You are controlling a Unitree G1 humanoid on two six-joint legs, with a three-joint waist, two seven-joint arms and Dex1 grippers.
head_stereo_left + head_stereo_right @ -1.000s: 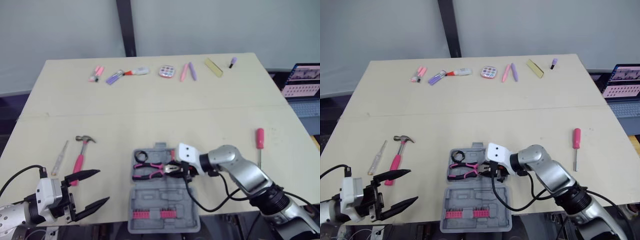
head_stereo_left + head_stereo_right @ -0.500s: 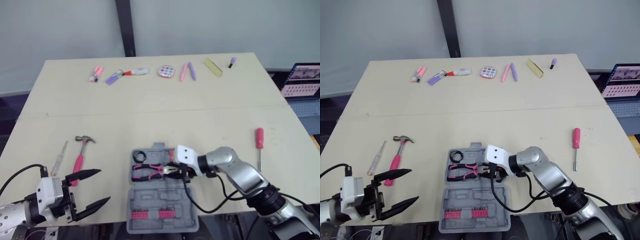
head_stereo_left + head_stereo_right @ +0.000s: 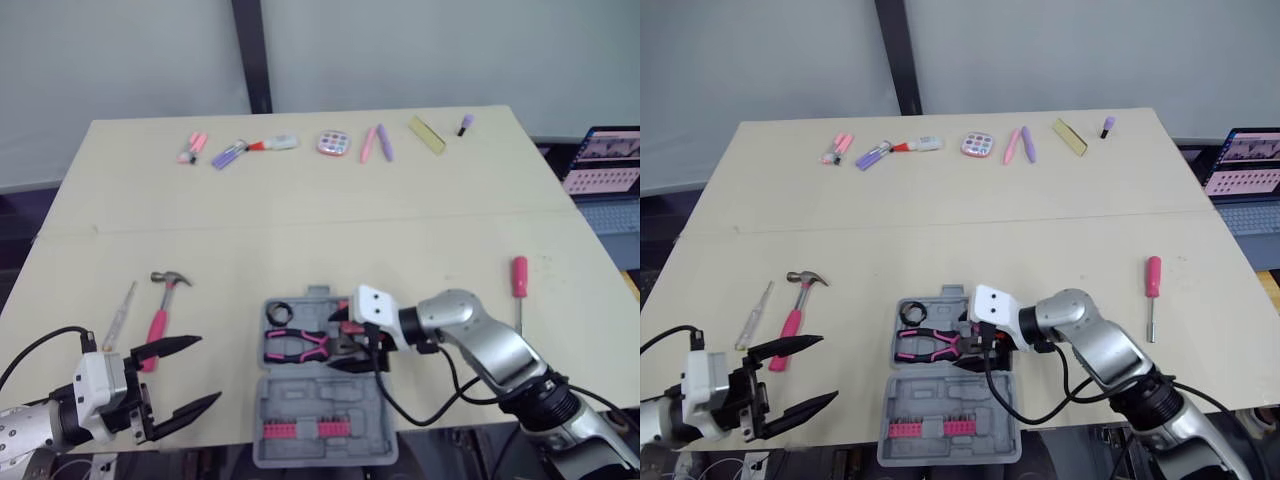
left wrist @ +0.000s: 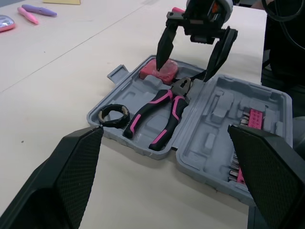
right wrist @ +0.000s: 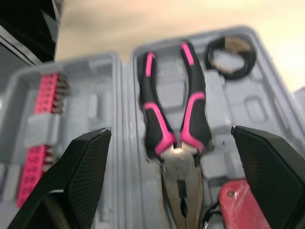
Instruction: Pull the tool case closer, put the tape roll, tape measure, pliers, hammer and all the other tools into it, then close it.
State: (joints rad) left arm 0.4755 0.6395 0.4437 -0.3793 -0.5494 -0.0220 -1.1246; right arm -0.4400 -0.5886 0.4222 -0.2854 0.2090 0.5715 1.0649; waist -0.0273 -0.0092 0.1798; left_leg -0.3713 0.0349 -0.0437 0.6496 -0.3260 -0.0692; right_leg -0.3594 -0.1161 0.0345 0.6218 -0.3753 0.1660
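The grey tool case [image 3: 330,398] lies open near the table's front edge. Its far half holds a black tape roll [image 3: 279,312], pink-and-black pliers [image 3: 292,345] and a red tape measure [image 4: 167,72]. Pink bits [image 5: 43,129] sit in the near half. My right gripper [image 3: 345,342] hangs open just over the pliers' head, with nothing between its fingers. At the front left my left gripper [image 3: 205,372] stands open and empty, close to the handle end of the pink hammer [image 3: 158,322].
A thin clear screwdriver [image 3: 120,315] lies left of the hammer. A pink screwdriver [image 3: 519,280] lies at the right. Markers, pens and a small palette [image 3: 333,143] line the far edge. A laptop [image 3: 605,160] stands beyond the right edge.
My right gripper has opened and let go of the pliers, which now lie in the case. The left gripper has stayed where it was.
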